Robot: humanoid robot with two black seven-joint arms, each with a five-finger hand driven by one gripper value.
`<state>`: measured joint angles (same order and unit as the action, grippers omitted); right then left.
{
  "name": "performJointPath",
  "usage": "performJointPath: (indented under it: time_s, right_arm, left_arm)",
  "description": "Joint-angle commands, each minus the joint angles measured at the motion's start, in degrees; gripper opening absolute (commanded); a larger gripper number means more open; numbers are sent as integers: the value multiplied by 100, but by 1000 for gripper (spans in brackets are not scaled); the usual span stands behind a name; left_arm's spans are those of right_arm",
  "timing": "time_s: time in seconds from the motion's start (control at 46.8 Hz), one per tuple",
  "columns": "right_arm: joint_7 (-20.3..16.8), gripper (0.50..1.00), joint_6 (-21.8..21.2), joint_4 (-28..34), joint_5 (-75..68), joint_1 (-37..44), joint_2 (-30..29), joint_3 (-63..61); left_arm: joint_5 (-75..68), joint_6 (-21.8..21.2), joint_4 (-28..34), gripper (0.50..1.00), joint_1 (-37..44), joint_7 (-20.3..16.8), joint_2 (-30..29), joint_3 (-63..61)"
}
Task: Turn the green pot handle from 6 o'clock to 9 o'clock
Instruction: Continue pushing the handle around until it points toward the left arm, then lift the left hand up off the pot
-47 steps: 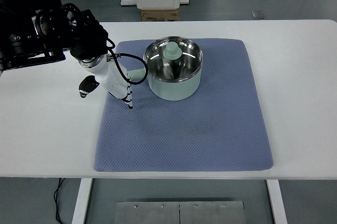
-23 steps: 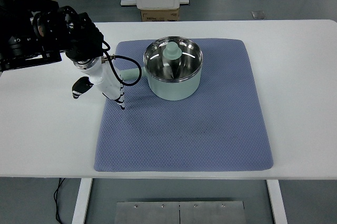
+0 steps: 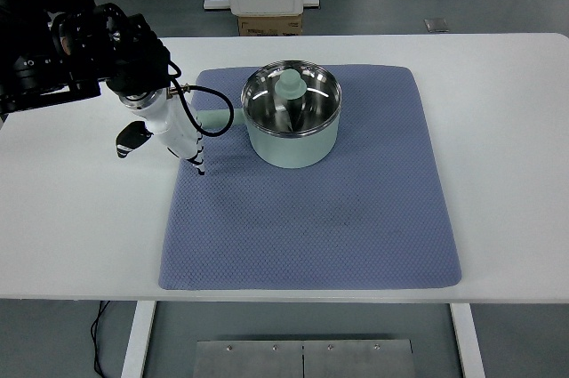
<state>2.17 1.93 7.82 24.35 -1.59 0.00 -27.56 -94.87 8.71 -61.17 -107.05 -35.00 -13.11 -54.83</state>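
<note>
Top view shows a pale green metal pot [image 3: 292,127] with a shiny inside sitting on a blue woven mat [image 3: 356,209], toward the far left part of the mat, on the white tabletop [image 3: 507,129]. Its green handle [image 3: 212,120] sticks out to the left, so it looks to be at 9 o'clock already, and the job seems about done. What could go wrong now is a bump: the black cable [image 3: 213,120] looped off the wrist hangs right over the handle, and if it catches as the arm lifts away, it could tug the pot and turn the handle back. The left hand [image 3: 173,133] comes in from the left edge and sits just left of the handle, at the mat's left edge, tilted down with its white fingers [image 3: 197,162] pointing toward the near side. Those fingers look loose and hold nothing. No right arm can be seen.
</note>
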Motion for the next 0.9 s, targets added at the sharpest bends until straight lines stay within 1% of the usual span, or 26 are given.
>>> performJointPath:
  time_s: [0.0,0.705,0.876]
  right_arm:
    - [3,1000,0,0,0,0,0,5]
    - [3,1000,0,0,0,0,0,-4]
    - [3,1000,0,0,0,0,0,-4]
  left_arm:
    - [-5,-1,105,1000,0,0,2,-10]
    - [30,8,237,1000,26,28,72,-19]
    - [109,8,158,1000,9,0,45,-2]
